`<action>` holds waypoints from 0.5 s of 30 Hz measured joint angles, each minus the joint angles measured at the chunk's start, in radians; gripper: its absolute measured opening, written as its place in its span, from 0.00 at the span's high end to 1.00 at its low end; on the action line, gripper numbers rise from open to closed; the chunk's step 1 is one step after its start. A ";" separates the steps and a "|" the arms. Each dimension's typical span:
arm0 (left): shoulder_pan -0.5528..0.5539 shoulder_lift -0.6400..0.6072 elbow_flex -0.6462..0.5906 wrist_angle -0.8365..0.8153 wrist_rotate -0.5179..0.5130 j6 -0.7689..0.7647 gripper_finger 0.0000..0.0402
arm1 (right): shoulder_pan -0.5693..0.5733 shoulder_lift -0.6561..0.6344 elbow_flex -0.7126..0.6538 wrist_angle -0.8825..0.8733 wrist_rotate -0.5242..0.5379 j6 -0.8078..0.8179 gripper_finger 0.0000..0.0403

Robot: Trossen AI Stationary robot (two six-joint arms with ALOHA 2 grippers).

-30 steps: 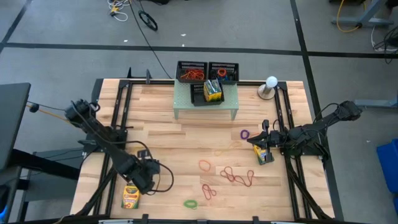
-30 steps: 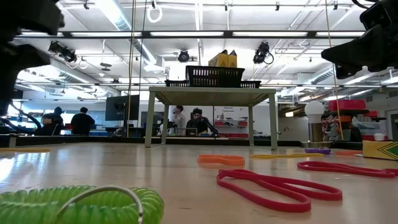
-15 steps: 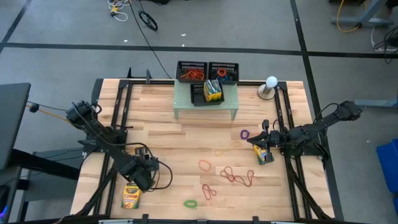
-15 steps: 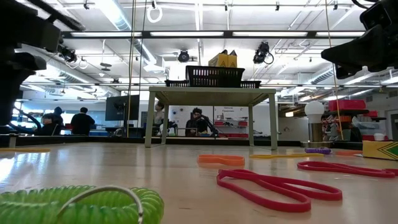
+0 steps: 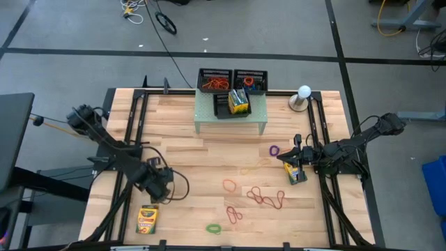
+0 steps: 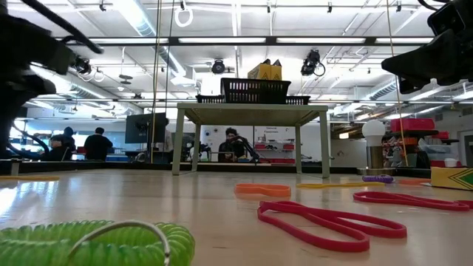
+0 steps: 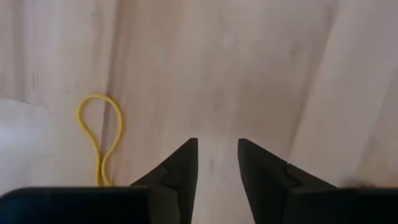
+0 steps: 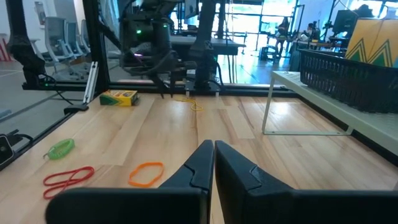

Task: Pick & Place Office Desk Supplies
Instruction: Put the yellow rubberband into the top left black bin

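Observation:
My left gripper [image 5: 160, 184] points down over bare wood at the near left, open with nothing between its fingers [image 7: 217, 148]. A yellow rubber band [image 7: 99, 134] lies on the table beside it. One yellow-and-green crayon box [image 5: 147, 218] lies flat toward the near edge from that gripper, apart from it. My right gripper [image 8: 213, 149] is shut and level at the right side, next to another crayon box [image 5: 295, 173]. Red [image 5: 267, 199], orange [image 5: 229, 185], green [image 5: 213, 228] and purple [image 5: 274, 150] bands lie loose on the table.
At the far edge a pale green riser [image 5: 231, 115] carries a black mesh tray with crayon boxes [image 5: 238, 102]; two more mesh trays [image 5: 214, 79] stand behind it. A white ball on a stand [image 5: 303, 94] is at the far right. Bare wood lies between the arms.
My left gripper has moved toward the table's far edge, away from the crayon box at the near left. The box lies flat where it was. My right arm has kept still.

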 joint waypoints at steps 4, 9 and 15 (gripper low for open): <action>0.043 -0.062 -0.058 -0.001 -0.011 -0.058 0.70 | 0.000 0.000 0.000 0.000 0.000 0.000 0.94; 0.128 -0.077 -0.109 -0.013 0.020 -0.077 0.64 | 0.000 0.000 0.000 0.000 -0.001 0.000 0.94; 0.203 -0.075 -0.192 0.082 0.045 -0.028 0.54 | 0.000 0.000 0.000 0.000 -0.003 0.000 0.94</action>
